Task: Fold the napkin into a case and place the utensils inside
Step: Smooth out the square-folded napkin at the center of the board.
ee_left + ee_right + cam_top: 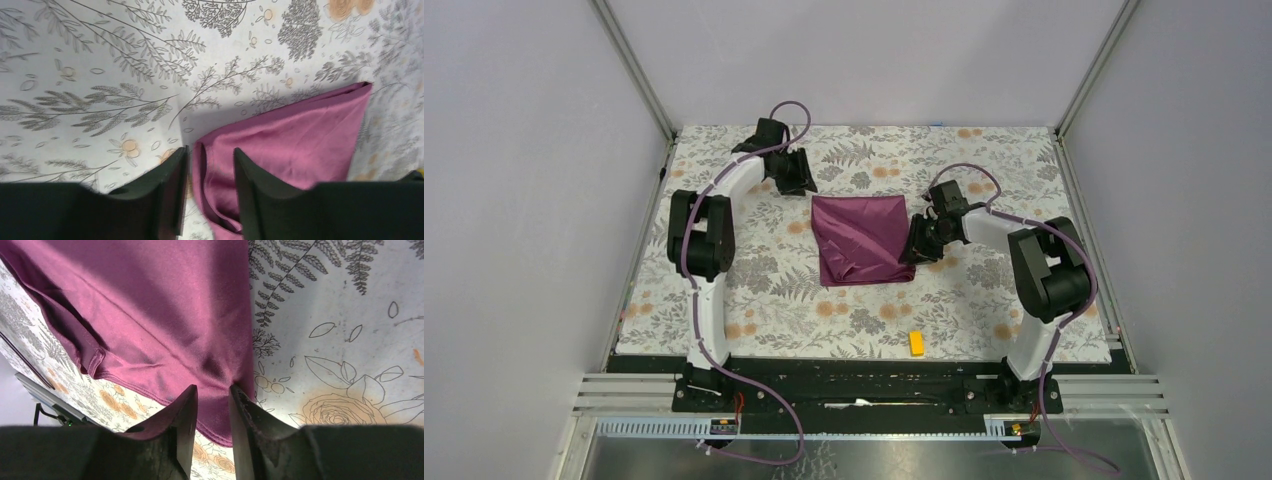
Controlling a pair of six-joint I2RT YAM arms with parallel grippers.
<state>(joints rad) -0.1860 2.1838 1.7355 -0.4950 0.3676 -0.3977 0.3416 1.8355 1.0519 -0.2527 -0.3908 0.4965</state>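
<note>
Napkin (861, 240) lies flat on the desk (764, 300). It is folded but not yet a thin band. It looks about as wide as it is long, so I cannot pick out a long side. It has a few soft bumps and one slanted crease.

At the napkin's far left corner sits the left end effector (210, 155). Its two fingers stand a little way apart. The hem of the cloth runs in between them, and they do not squeeze it. From this end effector, the rest of the cloth spreads away to the right and back toward the arm bases.

At the napkin's right edge, close to its near corner, sits the right end effector (214, 387). Its fingers leave only a narrow gap. The cloth bunches into little wrinkles right at the tips. I cannot tell if it really pinches the cloth or just presses on it. From here, the cloth lies to the left.

So both arms are right at the napkin, on opposite sides. I think the next fold means carrying one edge across to the other.

A small yellow block (916, 343) sits well apart from the napkin, on its near side. I cannot see the utensils in any view.
</note>
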